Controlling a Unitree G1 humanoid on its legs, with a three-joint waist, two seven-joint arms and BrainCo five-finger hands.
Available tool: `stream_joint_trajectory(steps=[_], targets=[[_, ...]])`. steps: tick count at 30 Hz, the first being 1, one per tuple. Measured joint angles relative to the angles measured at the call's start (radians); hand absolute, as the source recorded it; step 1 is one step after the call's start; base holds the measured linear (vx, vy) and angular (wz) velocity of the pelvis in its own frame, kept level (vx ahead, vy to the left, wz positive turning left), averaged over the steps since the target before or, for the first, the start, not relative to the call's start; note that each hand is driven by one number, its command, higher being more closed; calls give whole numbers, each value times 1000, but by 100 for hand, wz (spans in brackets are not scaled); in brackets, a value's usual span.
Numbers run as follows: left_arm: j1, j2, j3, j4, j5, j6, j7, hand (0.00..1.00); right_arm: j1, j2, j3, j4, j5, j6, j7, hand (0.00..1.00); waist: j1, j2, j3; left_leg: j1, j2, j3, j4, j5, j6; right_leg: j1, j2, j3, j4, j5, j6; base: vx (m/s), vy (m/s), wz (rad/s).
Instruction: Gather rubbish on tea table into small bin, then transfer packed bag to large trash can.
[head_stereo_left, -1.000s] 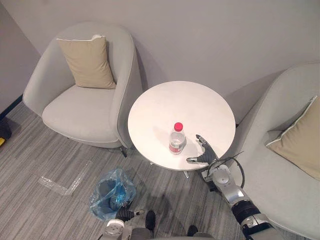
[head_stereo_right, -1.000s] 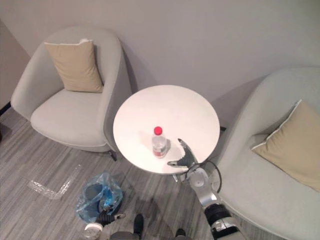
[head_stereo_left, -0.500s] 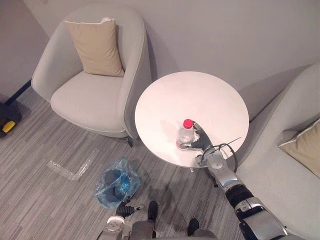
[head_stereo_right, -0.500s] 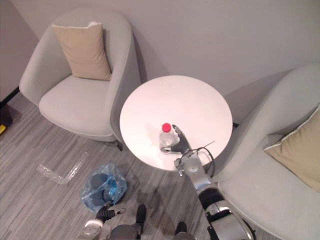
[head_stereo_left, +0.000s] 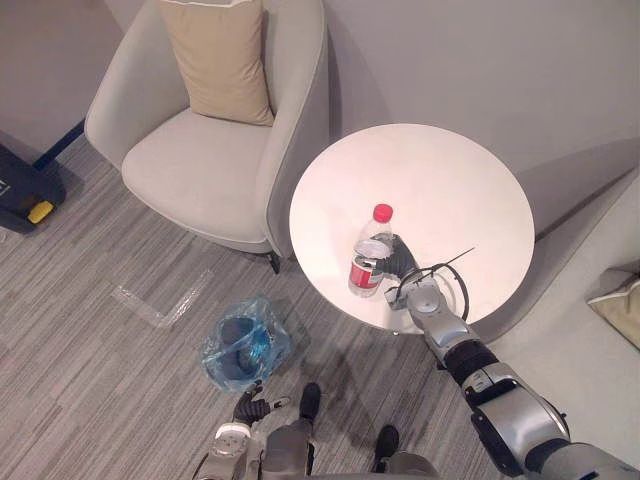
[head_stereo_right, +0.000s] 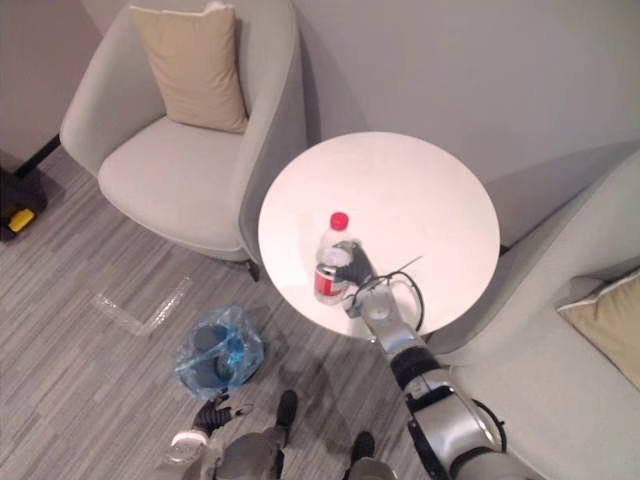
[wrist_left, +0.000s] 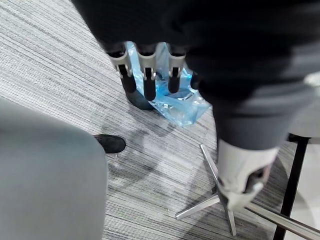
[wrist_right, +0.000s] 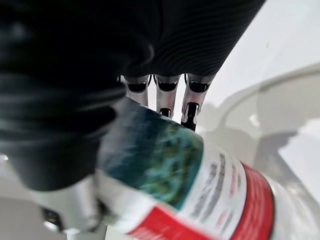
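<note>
A clear plastic bottle with a red cap and a red label stands slightly tilted near the front edge of the round white tea table. My right hand is against its right side, fingers curled round its body; up close the bottle lies across the palm with the fingers behind it. A small dark bin lined with a blue plastic bag sits on the floor left of the table. My left hand hangs low beside it, its fingers open just in front of the blue bag.
A grey armchair with a beige cushion stands left of the table, a second armchair to the right. A clear plastic strip lies on the carpet. A black and yellow object sits at the left edge.
The camera has shifted. My right hand has moved left along the table to the bottle and curled its fingers round it; the bottle now leans a little. The left hand has stayed low.
</note>
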Motion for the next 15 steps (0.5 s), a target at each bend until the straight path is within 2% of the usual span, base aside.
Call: stream_joint_trajectory(steps=[6,11,15], targets=[[0,0,2,0,13,8,0,0,174,-44,-26,-247,-3,-1,19,100,-10,-1,0,11,-1,6,4,-4,5,0,-8,33,16,0,1,-6,2,-2],[0,6,4,3,53,23,-1,0,360,-41,-94,-464,-13,-4,43,100,-34,-11,-5,35,-4,47,3,-12,13,2,-17,87,26,-7,14,-33,12,-23],[5,15,2,18,71,37,-3,0,497,-29,-149,-600,-42,-18,55,100,-65,-26,-24,63,-1,102,3,-21,13,-1,-18,144,27,-7,23,-43,6,-42]])
